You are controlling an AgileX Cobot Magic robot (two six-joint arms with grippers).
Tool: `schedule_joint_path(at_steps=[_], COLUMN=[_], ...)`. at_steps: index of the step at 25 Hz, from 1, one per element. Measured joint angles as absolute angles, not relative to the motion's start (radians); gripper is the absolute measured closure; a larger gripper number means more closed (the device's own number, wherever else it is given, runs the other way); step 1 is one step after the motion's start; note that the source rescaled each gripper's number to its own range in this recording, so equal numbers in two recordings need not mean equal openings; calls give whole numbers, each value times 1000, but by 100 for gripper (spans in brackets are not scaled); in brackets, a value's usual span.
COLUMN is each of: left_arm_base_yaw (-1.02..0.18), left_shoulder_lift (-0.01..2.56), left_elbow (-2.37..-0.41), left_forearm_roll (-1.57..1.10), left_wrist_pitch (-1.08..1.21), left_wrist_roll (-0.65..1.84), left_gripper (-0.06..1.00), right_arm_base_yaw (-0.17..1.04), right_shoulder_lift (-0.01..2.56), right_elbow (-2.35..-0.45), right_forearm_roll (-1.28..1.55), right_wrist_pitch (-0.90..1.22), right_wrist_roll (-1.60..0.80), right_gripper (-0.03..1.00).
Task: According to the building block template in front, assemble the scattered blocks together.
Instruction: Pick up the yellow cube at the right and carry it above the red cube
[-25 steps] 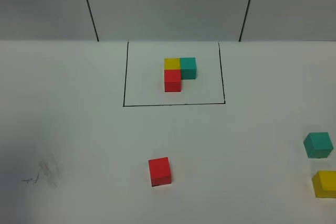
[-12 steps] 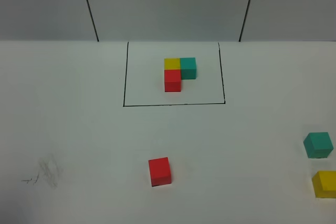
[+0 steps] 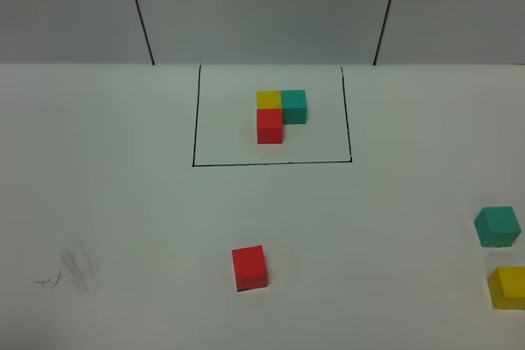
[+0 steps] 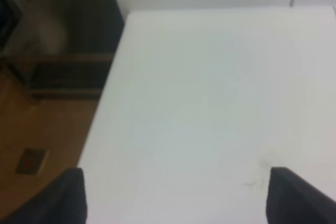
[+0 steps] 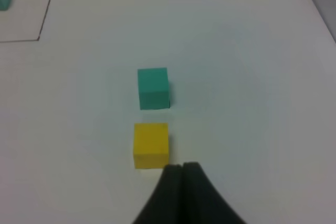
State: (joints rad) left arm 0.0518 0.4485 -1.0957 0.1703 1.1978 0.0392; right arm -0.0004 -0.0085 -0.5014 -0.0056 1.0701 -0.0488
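I judge nothing assembled yet. The building block template (image 3: 280,112) sits inside its black outline (image 3: 195,120) at the far middle of the table (image 3: 123,202). The red cube (image 3: 249,268) lies alone near the middle, well apart from the teal cube (image 3: 497,227) and yellow cube (image 3: 508,287) at the near right, which are close but not touching. My right gripper (image 5: 182,174) is clenched on nothing, held high above the table. My left gripper (image 4: 178,195) is spread wide over bare table at the left. All three cubes remain to be gathered and joined.
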Motion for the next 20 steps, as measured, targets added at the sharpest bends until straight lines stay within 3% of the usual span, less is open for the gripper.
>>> schedule_joint_path(at_steps=[20], left_arm_base_yaw=[52], left_shoulder_lift=[119], left_elbow=[-710], left_forearm_roll=[9], left_wrist_pitch=[1138], left_wrist_roll=[-38], left_gripper=[-6], right_arm_base_yaw=[0], right_shoulder_lift=[-9], right_elbow=[-501], right_forearm_roll=[-6], right_wrist_pitch=[1070], right_wrist_roll=[-49], right_gripper=[97])
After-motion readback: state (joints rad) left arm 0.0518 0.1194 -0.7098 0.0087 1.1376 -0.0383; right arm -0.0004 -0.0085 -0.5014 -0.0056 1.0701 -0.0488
